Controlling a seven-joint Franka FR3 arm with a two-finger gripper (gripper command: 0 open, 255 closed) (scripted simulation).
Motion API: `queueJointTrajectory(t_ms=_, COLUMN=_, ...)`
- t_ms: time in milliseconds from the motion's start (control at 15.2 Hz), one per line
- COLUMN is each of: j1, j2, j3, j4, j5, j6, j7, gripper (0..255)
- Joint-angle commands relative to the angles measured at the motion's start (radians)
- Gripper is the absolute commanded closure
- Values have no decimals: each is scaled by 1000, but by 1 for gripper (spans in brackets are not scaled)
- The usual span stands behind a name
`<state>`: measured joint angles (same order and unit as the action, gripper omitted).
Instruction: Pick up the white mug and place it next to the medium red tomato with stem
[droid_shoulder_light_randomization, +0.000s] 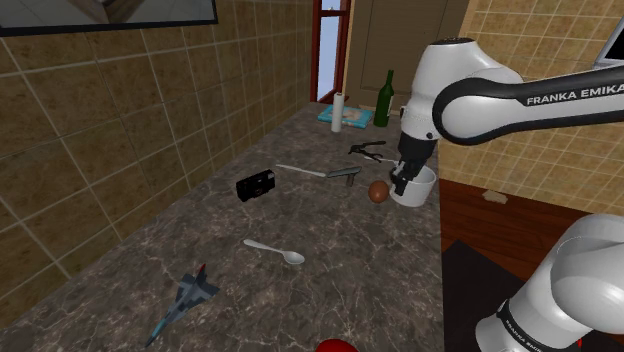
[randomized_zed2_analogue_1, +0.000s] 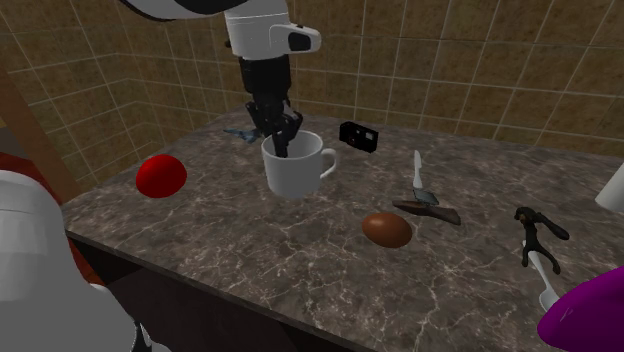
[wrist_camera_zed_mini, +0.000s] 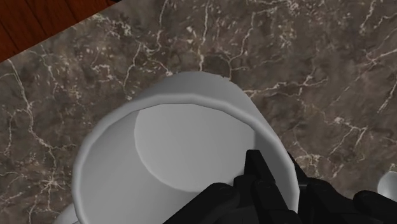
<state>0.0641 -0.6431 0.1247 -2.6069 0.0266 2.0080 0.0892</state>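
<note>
Tan tiled walls rise behind a dark veined tabletop. Near its edge on the shoulder view's right, the white mug stands upright, its handle toward the second exterior view's right. The black gripper hangs over it, and its fingers are clamped on the mug's wall, one inside the rim and one outside. Whether the base touches the tabletop cannot be told. The red tomato lies well apart, toward the second exterior view's left. A brown egg-shaped thing sits near the mug, with a black camera farther back.
</note>
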Motion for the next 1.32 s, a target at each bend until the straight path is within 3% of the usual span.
queueJointTrajectory(t_ms=0, j1=24, j2=11, j3=42, j4=9, j5=24, j6=1, j7=51, gripper=255)
queueJointTrajectory(t_ms=660, j1=111, j2=150, j3=257, j4=143, j5=102, j6=11, j7=309, gripper=255)
queueJointTrajectory(t_ms=1254, j1=136, j2=367, j3=448, j4=355, j5=67, j6=14, j7=562, gripper=255)
